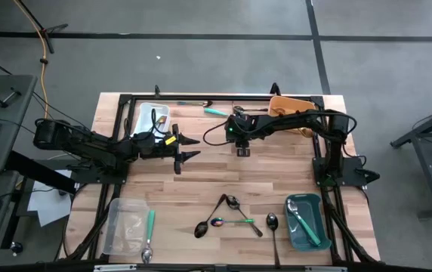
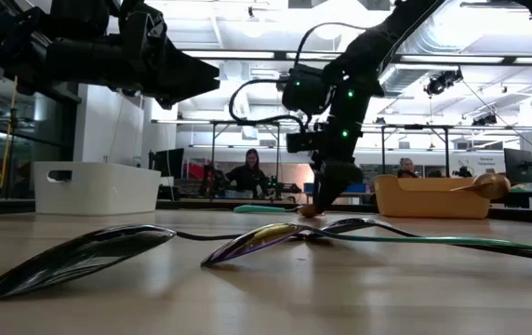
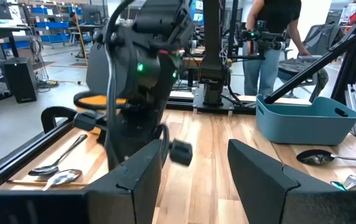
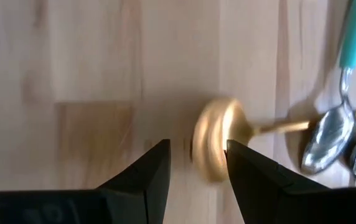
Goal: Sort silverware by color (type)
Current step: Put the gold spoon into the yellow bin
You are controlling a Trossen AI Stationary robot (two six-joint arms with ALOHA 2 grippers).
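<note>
Pale wood planks form the counter [image 1: 208,181], framed by dark rails, with grey floor around it and a workshop with people beyond.

From above, the left arm reaches in from one side and its left gripper [image 1: 182,151] hangs over the middle of the counter, jaws partly open and holding nothing. The right arm stretches across the far part of the counter, and its right gripper [image 1: 242,149] points straight down at the wood. Its jaws stand moderately apart, and in the right wrist view a gold spoon [image 4: 218,146] lies on the wood right at them, its bowl in the gap and against one finger, its handle running away to one side. Whether the jaws actually pinch it cannot be told.

Four bins sit near the corners: a white bin [image 1: 152,119] behind the left jaws, an orange bin [image 1: 290,108] beside the right arm, a clear bin [image 1: 124,227] and a teal bin [image 1: 307,221] on the near side.

Well in front of both jaws, near the counter's front edge, a small cluster of silverware lies between the clear and teal bins: a black spoon [image 1: 203,227], an iridescent spoon [image 1: 220,222] and another dark spoon [image 1: 272,222]. A teal-handled spoon [image 1: 149,234] rests beside the clear bin, and another teal-handled utensil [image 1: 215,112] lies behind the right jaws.
</note>
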